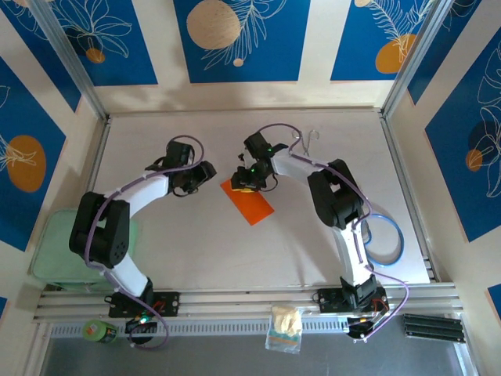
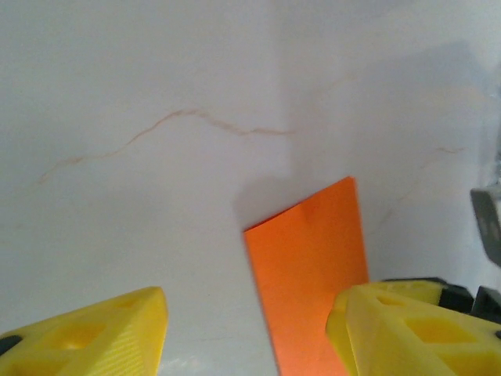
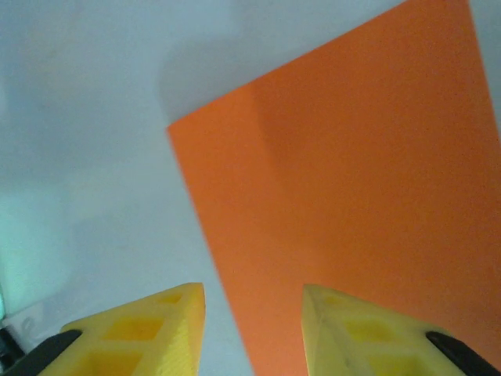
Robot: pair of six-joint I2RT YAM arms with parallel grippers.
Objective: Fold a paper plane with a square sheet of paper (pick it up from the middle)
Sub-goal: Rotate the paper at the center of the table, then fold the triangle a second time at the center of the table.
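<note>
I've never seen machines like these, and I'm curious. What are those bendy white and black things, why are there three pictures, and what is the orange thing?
Those are two robot arms bolted to the near edge of a white table. One picture comes from a camera high above. The other two come from small cameras on each arm's wrist, so you see that arm's own yellow fingers up close.

The orange thing is the square sheet of paper, lying on the table between the arms. It looks folded into a narrower strip.

The left gripper is open with nothing between its fingers; the paper lies ahead of it. The right gripper hangs over the paper's edge with a gap between its fingers, so neither arm holds it.
</note>
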